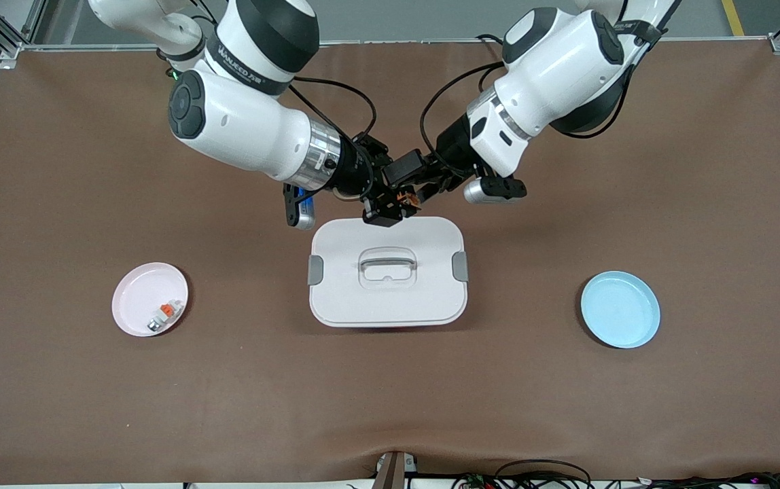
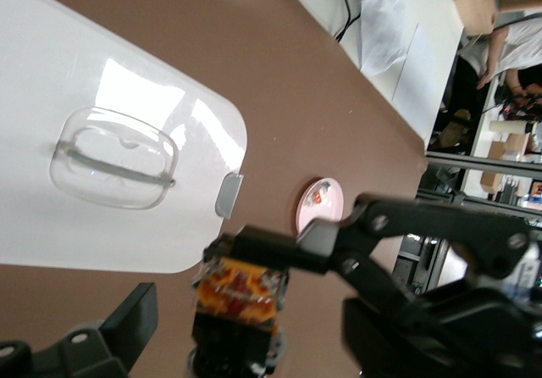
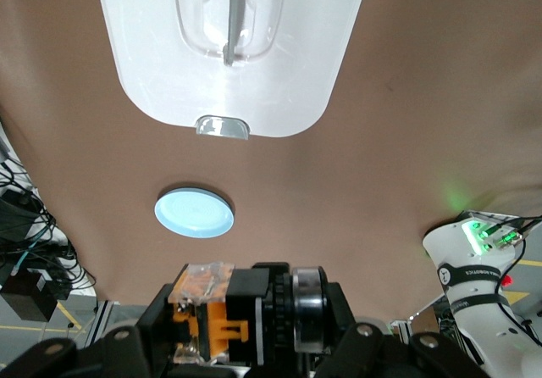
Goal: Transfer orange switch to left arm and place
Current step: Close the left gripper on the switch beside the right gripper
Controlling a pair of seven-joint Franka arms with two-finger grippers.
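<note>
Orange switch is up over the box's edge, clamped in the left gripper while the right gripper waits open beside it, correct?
Grippers swapped. The right gripper clamps the orange switch over the box edge; the left gripper is open beside it. The front view shows this, the right wrist view confirms the grip.

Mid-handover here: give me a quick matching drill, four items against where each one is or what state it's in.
Items:
1. orange switch
2. left gripper
3. pink plate
4. blue plate

States:
a. toward the left arm's end of the table
b. held in the right gripper above the box
c. holds a small silver and orange piece
d. open, beside the switch

Pairs: 1-b, 2-d, 3-c, 4-a
</note>
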